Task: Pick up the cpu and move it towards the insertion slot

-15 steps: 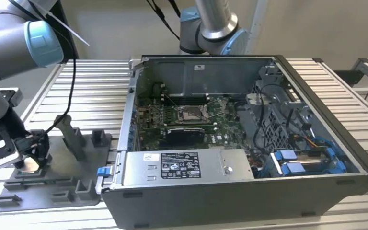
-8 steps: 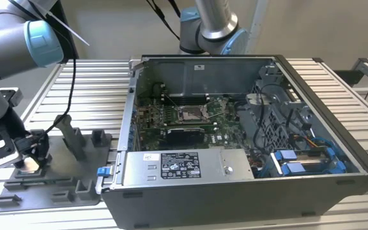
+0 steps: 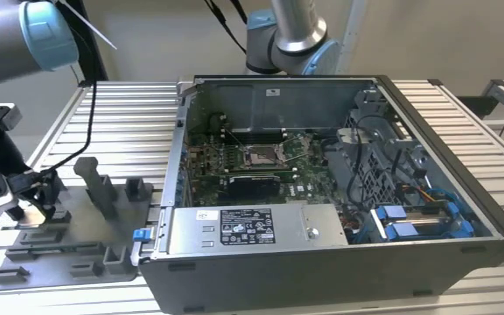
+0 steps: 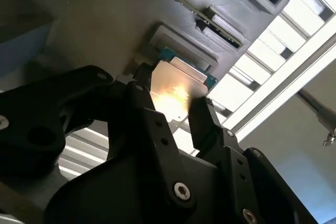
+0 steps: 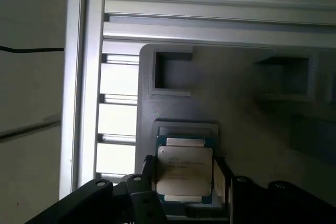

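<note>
The cpu [image 5: 185,163] is a flat silvery square chip on a green-edged board, held just above a recess of the grey fixture plate [image 5: 247,145]. My gripper [image 5: 184,179] straddles it, black fingers [image 5: 148,170] pressed against two opposite edges. In the second wrist view the cpu [image 4: 176,85] glints between the fingers [image 4: 202,116] of the gripper [image 4: 169,102]. In the exterior view the gripper [image 3: 29,207] is low over the fixture plate [image 3: 77,246] at the exterior view's left. The insertion slot [image 3: 261,156], a silver-framed socket, lies on the motherboard inside the open computer case, far from the gripper.
The open computer case [image 3: 392,98] has tall metal walls, a power supply [image 3: 234,226] at its near side and drive bays with blue clips [image 3: 419,220]. Upright grey posts [image 3: 94,184] stand on the fixture plate. A second arm's base [image 3: 287,39] rises behind the case.
</note>
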{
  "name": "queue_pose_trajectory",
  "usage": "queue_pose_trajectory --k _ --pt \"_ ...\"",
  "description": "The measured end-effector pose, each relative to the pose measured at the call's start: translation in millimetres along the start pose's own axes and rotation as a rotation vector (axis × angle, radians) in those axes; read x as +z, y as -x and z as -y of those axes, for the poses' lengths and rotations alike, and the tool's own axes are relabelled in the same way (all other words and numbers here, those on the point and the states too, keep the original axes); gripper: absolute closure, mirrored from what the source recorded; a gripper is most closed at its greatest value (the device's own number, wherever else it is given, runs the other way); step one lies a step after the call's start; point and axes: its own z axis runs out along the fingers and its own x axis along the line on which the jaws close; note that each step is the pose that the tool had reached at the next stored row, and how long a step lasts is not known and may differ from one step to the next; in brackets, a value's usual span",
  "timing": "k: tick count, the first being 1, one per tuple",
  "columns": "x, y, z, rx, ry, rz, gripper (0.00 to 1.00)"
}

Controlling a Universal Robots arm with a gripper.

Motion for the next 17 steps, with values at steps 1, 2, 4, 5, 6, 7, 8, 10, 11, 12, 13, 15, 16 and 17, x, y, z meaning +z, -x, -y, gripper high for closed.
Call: queue_pose_trajectory --k 1,2,4,5,6,7,8,10,11,12,13,15,16,17 --pt "-4.7 -0.1 -0.2 0.0 0.0 -0.0001 1.0" --pt "-9.1 -0.1 -0.3 0.0 -0.0001 0.0001 1.0" --pt "-18.2 -0.3 -0.7 0.0 -0.0001 0.0 1.0" --pt "-22.6 -0.3 -0.8 0.0 0.0 0.0001 1.0" --pt "-27.4 -0.4 -1.0 0.0 0.0 0.0001 1.0" --pt "-31.8 -0.5 -1.2 0.0 -0.0001 0.0 1.0" --pt "-36.3 -0.5 -1.3 0.0 0.0 0.0001 1.0" --pt "-45.3 -0.7 -1.7 0.0 -0.0001 -0.0001 1.0" --pt "-50.0 -0.7 -1.8 0.0 -0.0001 0.0001 1.0" --pt "-54.6 -0.8 -2.0 0.0 -0.0001 0.0 1.0" --pt "-59.0 -0.9 -2.2 0.0 -0.0001 0.0 1.0" --pt "-68.1 -1.0 -2.5 0.0 -0.0001 0.0 1.0" --pt "-72.9 -1.1 -2.7 0.0 -0.0002 -0.0001 1.0" --pt "-77.4 -1.2 -2.9 0.0 -0.0001 0.0 1.0"
